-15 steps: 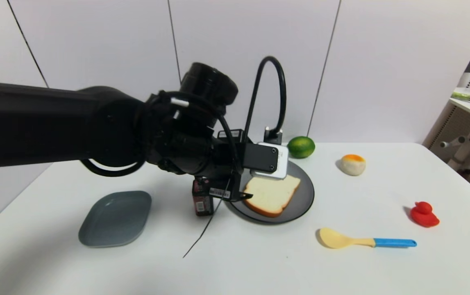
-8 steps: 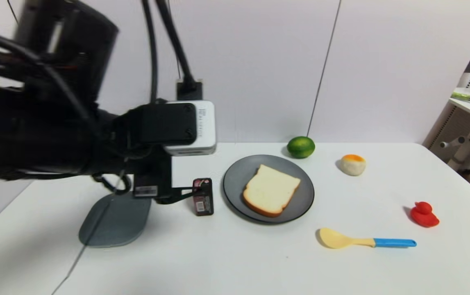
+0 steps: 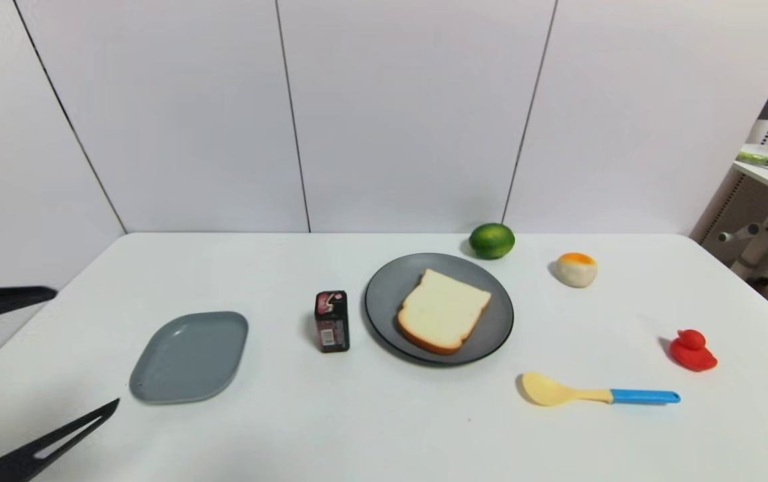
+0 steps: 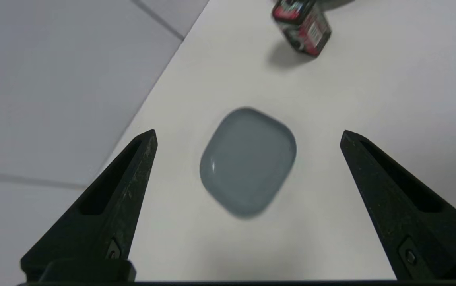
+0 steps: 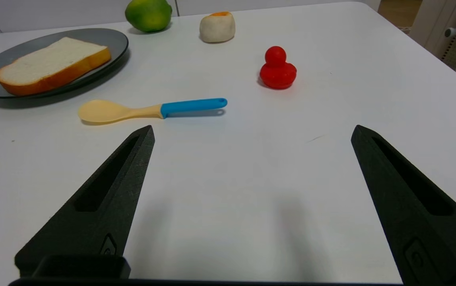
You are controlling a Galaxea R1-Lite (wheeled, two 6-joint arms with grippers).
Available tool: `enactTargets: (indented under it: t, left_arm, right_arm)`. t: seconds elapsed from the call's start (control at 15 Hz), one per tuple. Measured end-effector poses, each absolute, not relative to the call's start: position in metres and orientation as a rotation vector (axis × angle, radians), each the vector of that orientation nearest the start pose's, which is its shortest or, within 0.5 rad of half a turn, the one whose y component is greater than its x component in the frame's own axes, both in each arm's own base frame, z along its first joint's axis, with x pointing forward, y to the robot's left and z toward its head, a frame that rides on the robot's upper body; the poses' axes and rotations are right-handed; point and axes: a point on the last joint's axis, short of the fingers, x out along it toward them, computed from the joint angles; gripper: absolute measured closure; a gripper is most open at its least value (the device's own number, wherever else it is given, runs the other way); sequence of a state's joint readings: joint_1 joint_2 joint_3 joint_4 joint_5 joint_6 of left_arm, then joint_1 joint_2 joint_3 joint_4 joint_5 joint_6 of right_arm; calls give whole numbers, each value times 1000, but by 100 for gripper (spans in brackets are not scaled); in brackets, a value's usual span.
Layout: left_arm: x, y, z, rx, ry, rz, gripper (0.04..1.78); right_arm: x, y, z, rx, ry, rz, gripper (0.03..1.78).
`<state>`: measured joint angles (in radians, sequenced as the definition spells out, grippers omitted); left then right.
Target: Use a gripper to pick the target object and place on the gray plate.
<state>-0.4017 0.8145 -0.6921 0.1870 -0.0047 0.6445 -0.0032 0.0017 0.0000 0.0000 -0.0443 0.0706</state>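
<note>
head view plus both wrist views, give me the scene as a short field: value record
target: bread slice lying flat on the gray plate
left gripper: open, empty, above the blue-gray dish at the table's left edge
right gripper: open, empty, low over bare table near the spoon
beside plate: small carton standing on its left
behind plate: lime, bun
far right: red duck
task state: bread on plate, neither gripper touching it

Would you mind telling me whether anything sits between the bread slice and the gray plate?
Nothing does: the bread slice already lies flat on the gray plate. The left gripper hangs open above the blue-gray dish.
</note>
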Motion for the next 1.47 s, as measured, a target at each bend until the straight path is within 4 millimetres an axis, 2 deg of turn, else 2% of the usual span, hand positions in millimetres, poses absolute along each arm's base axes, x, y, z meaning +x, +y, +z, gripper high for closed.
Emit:
enactTargets:
  t: [0.13,0.33,0.53,0.8,1.13,1.47]
  left_arm:
    - [49,-13,216,559,127,-314,15]
    - [24,-3,187,433,26,-136,14]
    - [6,0,149,378,12,-64,13]
    - [-5,0,108,325,26,-26,13]
    - [-20,-1,79,209,13,-59,13]
    - [-23,-2,76,184,-6,-67,13]
  right_arm:
    - [-23,-1,76,71,0,-47,10]
    - [-23,-1,76,70,0,-47,10]
    - [-23,-1,76,71,0,-47,10]
    - [-23,-1,76,71,0,-47,10]
    - [-23,-1,75,70,0,-48,10]
    - [-23,-1,76,71,0,-47,10]
